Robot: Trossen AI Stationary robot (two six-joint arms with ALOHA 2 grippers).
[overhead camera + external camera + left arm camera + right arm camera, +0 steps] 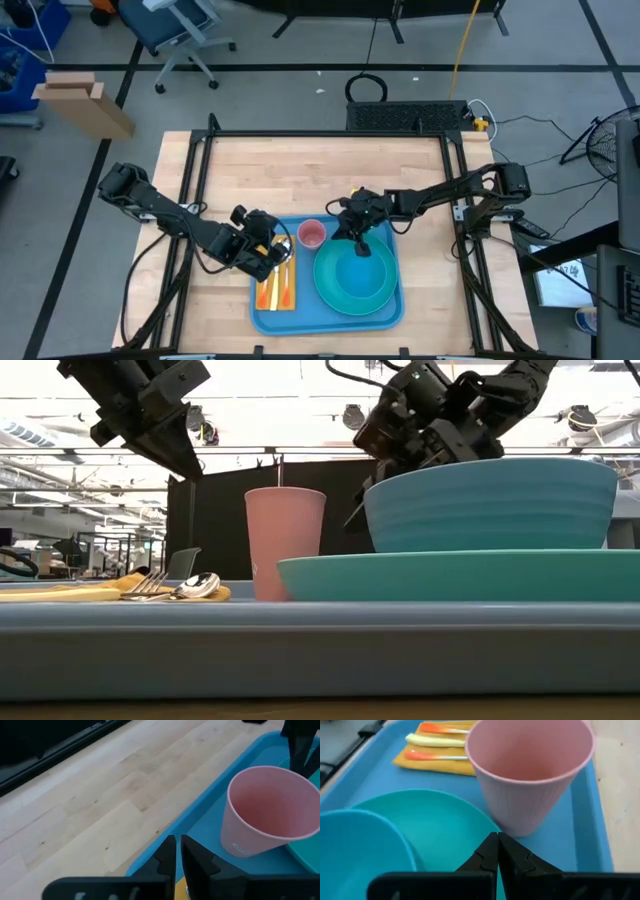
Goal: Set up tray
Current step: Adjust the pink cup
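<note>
Near the bench's front edge, tray long axis side to side; left gripper over its napkin end, fingers barely parted, empty; right gripper above the plate side, fingers together.

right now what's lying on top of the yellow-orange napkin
A fork, a spoon and a third utensil lie on the napkin, two with orange-ended handles and one with a cream handle; whatever is beneath the napkin is covered.

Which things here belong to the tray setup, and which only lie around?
Belongs to the job: tray, teal plate, blue bowl, pink cup, yellow napkin with cutlery.

Just lying about: cardboard box, office chair, yellow cable.
</note>
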